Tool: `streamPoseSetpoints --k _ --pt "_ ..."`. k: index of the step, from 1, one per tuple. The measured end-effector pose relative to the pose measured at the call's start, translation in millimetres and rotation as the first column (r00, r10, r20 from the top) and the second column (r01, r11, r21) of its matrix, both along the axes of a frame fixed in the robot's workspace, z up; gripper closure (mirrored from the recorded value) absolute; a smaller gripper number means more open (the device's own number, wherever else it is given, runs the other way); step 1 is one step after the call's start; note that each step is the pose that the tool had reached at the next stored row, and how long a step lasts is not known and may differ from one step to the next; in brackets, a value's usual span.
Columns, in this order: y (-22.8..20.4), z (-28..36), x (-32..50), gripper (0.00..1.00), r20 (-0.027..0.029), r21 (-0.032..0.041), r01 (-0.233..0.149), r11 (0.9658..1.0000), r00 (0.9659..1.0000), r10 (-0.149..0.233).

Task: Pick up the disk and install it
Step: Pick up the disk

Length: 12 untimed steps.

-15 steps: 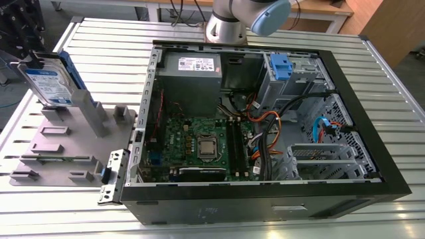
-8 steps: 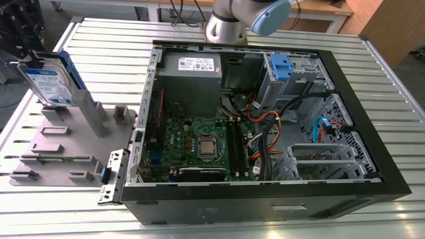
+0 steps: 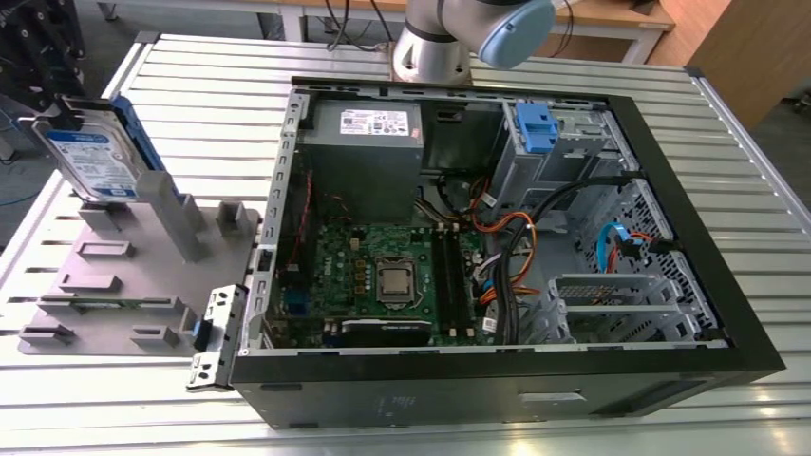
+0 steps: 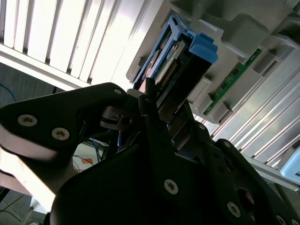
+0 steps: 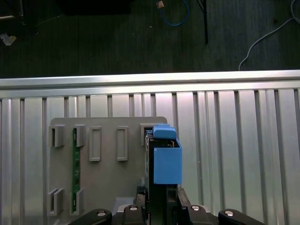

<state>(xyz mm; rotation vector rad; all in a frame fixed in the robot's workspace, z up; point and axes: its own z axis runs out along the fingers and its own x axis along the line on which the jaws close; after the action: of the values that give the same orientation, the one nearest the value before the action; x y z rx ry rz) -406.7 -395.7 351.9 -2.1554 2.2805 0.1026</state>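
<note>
The disk (image 3: 91,157) is a silver drive with a blue-and-white label and blue side rails. It stands upright and slightly tilted over the far end of the grey holder block (image 3: 140,285), at the exterior view's left. My black gripper (image 3: 61,109) comes down on its top edge. In both wrist views the fingers sit on either side of the disk (image 4: 176,65) (image 5: 164,159), shut on it. Whether its lower edge still touches the holder block (image 5: 108,178) I cannot tell.
The open computer case (image 3: 709,285) lies on the slatted metal table, at the exterior view's right of the holder. Inside are a grey power-supply box (image 3: 367,142), the motherboard (image 3: 380,275), loose cables (image 3: 519,247) and a drive bay with a blue latch (image 3: 538,128). A green board (image 5: 74,164) sits in a holder slot.
</note>
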Motion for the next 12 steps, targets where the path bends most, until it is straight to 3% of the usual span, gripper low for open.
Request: streamPoseSetpoints --k 6,12 --pt "0.0 4.2 0.0 0.65 0.0000 0.0000 0.000 1.0000 1.0000 0.000" --pt "0.0 16.1 0.0 0.65 -0.0001 -0.0001 0.000 1.0000 1.0000 0.000"
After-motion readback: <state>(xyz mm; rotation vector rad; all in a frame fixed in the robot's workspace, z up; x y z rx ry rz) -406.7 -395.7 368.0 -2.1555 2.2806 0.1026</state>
